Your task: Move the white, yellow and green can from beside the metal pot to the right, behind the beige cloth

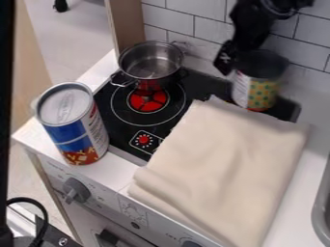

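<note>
Hanging beyond the far edge of the folded cream cloth (pixel 226 164), the black gripper (pixel 226 62) is positioned at the patterned can (pixel 258 91). Its opening width cannot be determined, nor can any hold on the can. The can is located just beyond the cloth—partly over the black stovetop (pixel 116 116); whether its base makes contact cannot be determined. To the cloth's upper left is the metal pot (pixel 151 62), with looped handles. To its left stands the lidded blue canister (pixel 74 128)—slightly tilted in view. A sink rim (pixel 320 212) lies to its right.
</note>
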Robot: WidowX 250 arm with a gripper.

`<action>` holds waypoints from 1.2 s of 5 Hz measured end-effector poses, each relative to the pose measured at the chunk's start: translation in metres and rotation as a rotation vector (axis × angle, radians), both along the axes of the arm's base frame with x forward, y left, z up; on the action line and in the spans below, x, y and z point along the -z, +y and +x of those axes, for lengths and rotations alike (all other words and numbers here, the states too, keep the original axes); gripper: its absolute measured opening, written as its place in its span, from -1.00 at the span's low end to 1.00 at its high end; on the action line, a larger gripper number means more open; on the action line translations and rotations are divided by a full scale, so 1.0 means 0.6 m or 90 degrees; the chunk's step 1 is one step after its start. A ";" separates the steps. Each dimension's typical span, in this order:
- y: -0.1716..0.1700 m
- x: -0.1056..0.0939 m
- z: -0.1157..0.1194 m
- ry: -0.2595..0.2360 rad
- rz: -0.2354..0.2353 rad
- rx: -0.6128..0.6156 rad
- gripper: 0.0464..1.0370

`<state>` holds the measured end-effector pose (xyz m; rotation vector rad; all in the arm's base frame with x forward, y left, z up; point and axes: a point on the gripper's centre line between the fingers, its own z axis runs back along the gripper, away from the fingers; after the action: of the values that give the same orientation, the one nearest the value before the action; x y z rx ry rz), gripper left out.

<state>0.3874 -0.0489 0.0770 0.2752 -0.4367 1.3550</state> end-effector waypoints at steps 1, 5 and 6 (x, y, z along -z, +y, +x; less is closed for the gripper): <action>-0.025 0.001 -0.002 -0.014 -0.012 -0.001 0.92; -0.072 0.017 0.002 -0.005 -0.042 0.040 0.92; -0.028 0.011 -0.002 -0.017 -0.023 0.034 0.92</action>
<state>0.3859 -0.0659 0.0707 0.2141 -0.4394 1.3145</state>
